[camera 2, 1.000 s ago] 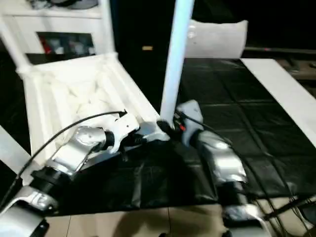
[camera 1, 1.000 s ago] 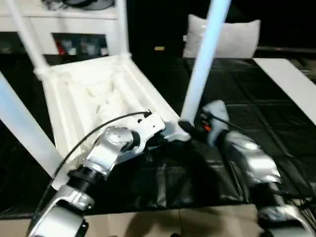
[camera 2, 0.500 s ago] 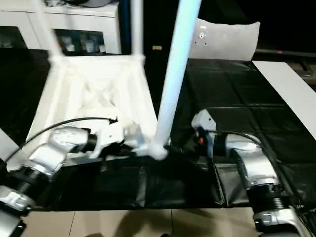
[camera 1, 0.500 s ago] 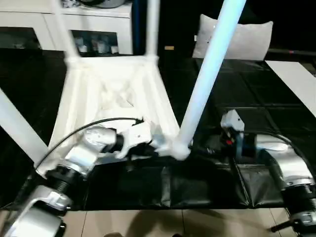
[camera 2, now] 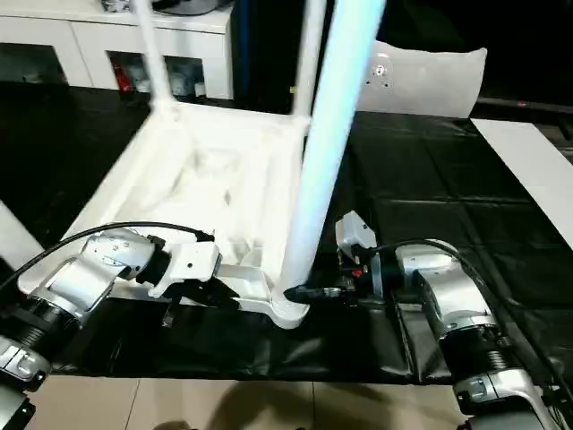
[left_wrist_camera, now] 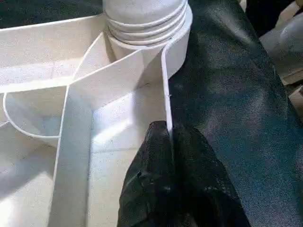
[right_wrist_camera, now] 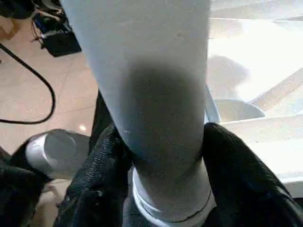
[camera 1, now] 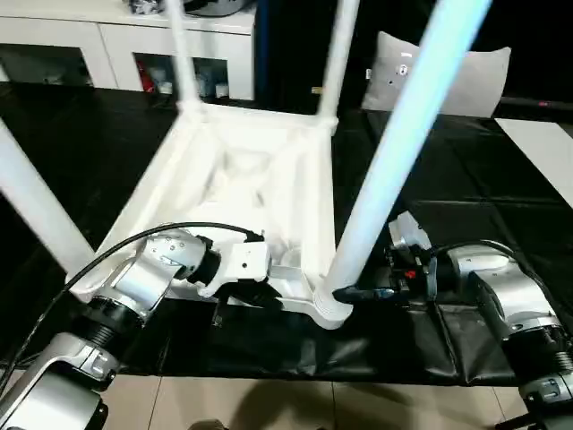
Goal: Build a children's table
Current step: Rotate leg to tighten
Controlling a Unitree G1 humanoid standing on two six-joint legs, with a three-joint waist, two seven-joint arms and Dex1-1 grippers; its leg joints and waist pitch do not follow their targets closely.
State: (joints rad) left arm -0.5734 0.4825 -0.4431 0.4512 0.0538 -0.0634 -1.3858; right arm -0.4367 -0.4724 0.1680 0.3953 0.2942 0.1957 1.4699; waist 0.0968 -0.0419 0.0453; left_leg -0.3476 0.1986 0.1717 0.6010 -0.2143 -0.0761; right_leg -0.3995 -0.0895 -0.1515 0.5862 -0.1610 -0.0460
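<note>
The children's table (camera 1: pixel 251 179) lies upside down on a black mat (camera 1: pixel 466 188), ribbed underside up, with its white legs standing upward. My left gripper (left_wrist_camera: pixel 169 132) is shut on the thin rim of the tabletop (left_wrist_camera: pixel 166 85), just beside the near corner socket (left_wrist_camera: pixel 147 28). In the head views that gripper (camera 1: pixel 269 285) lies along the table's near edge. My right gripper (camera 1: pixel 355 293) reaches in from the right at the foot of the near right leg (camera 1: pixel 394 152). Its fingers (right_wrist_camera: pixel 109 156) press on both sides of that leg (right_wrist_camera: pixel 156 94), just above the socket.
A white cabinet with glass doors (camera 1: pixel 107 45) stands behind the table. A pale cushion (camera 1: pixel 448 67) sits at the back right, and a white board (camera 1: pixel 542 148) lies at the right edge. Beige floor (camera 1: pixel 269 403) runs along the mat's near edge.
The whole picture has shifted, so the camera moved. My right gripper, a little to the right of the leg half a second ago, now clasps its foot. The left keeps its hold on the rim.
</note>
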